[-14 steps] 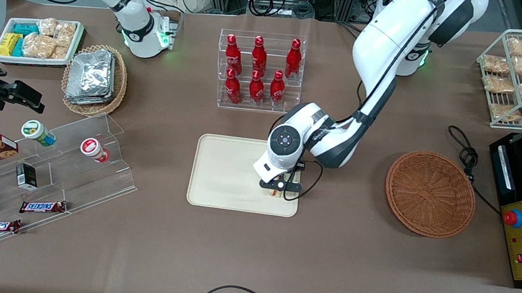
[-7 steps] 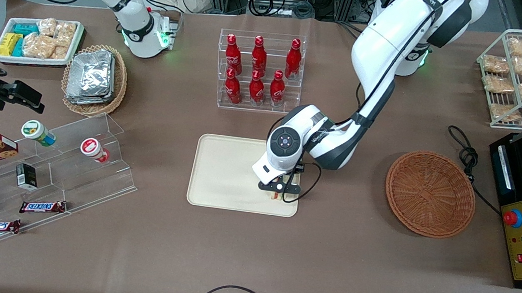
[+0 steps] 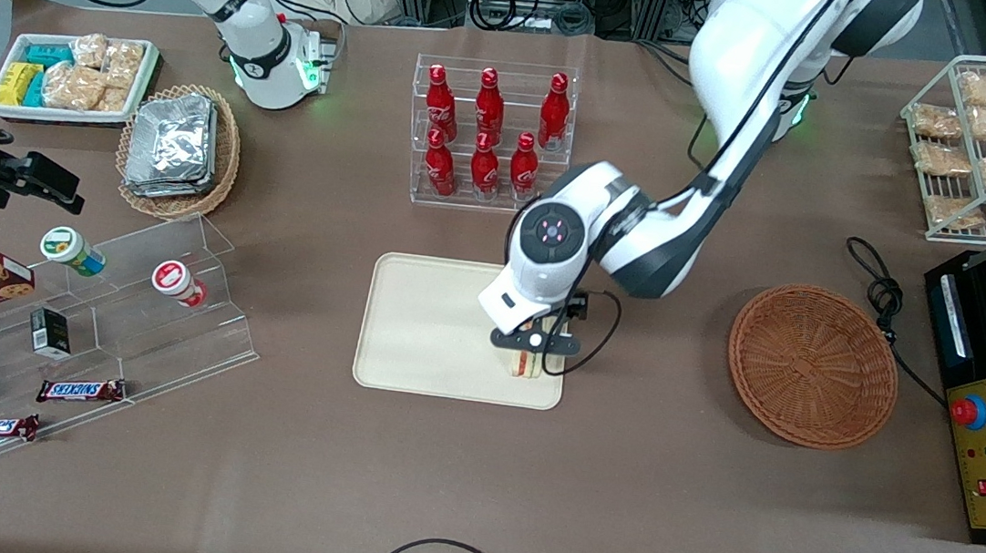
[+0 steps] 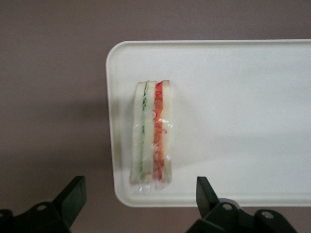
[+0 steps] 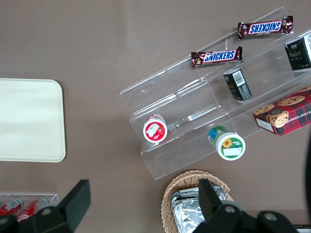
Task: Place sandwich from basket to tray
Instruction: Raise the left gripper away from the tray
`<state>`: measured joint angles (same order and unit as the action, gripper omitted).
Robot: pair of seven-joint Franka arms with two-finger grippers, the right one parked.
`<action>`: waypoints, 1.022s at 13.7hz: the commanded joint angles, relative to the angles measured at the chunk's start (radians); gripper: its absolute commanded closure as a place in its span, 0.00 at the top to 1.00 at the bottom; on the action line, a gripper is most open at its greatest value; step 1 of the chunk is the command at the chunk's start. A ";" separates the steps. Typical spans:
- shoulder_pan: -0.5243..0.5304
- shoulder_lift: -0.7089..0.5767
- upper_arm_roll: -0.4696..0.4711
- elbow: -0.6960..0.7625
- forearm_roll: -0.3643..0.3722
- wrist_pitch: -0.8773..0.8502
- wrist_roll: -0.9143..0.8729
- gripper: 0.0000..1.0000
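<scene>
Risen pincer [image 3: 535,343] spread wide above sandwich [image 3: 524,364], lying on tray [image 3: 423,333], brown tabletop [image 3: 471,485]

Evenly lit from overhead, bright and flat across the brown table [image 3: 470,494]. Soft, faint shadows only: a dim patch on the cloth beside the basket [image 3: 812,365], a blurred grey one beneath the working arm on the tray [image 3: 422,342]. Small glints on the red bottles [image 3: 487,134], the foil packets [image 3: 169,153] and the clear stepped shelf [image 3: 133,303]. Crisp to the edges in the front view. Softer in the left wrist view: pale sheen on the wrap of the sandwich [image 4: 151,133], broad dusky shadow on the cloth beside the tray. Dark and slightly blurred up close, the gripper [image 3: 534,343], raised well above the sandwich, fingers [image 4: 75,191] spread wide.
</scene>
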<state>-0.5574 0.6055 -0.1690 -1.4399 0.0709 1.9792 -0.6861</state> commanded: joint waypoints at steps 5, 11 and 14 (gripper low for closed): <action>0.073 -0.413 0.005 -0.446 0.004 0.000 0.079 1.00; 0.138 -0.581 0.020 -0.513 -0.006 -0.131 0.227 1.00; 0.217 -0.587 0.022 -0.470 -0.010 -0.186 0.322 1.00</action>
<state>-0.3837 0.0358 -0.1438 -1.9213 0.0709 1.8240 -0.4239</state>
